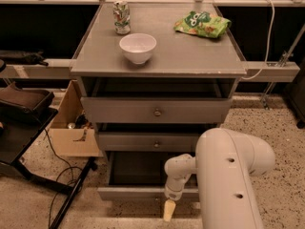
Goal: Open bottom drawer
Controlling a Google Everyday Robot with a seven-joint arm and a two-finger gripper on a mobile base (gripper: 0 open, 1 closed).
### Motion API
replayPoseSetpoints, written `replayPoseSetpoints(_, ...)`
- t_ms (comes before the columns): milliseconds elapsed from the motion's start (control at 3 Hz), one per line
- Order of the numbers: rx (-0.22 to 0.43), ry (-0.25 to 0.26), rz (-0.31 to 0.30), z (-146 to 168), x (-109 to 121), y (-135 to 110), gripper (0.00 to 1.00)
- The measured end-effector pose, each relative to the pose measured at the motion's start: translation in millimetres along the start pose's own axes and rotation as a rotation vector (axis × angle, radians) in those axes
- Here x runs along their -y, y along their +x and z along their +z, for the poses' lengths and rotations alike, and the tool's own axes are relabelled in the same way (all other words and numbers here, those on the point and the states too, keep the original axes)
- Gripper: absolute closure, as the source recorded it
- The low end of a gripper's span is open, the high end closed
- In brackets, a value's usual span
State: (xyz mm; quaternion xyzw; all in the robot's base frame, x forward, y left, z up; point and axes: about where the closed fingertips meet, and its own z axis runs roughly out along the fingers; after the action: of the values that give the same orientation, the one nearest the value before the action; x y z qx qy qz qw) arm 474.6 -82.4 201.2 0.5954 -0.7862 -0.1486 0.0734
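bottom drawer (pixel 129 193) juts toward camera, end effector (pixel 168 211) at its front.

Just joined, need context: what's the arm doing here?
The robot arm is working the bottom drawer of the grey cabinet. The drawer stands pulled out, dark inside showing. The gripper hangs just before the drawer front, near its middle. A bowl, a can and a green bag sit on top.
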Motion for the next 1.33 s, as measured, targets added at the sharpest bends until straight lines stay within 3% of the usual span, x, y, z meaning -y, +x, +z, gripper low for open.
replayPoseSetpoints(333,-0.008,0.037,-0.033,-34.9,-7.6,1.4,0.0)
replayPoseSetpoints(667,-0.063,0.094,-0.126,-111.3,-64.4,17.3,0.26)
replayPoseSetpoints(1000,-0.105,0.133,-0.199,-175.4,-100.3,25.9,0.49)
replayPoseSetpoints(1333,-0.097,0.222,-0.218,-249.4,-121.4,37.0,0.47)
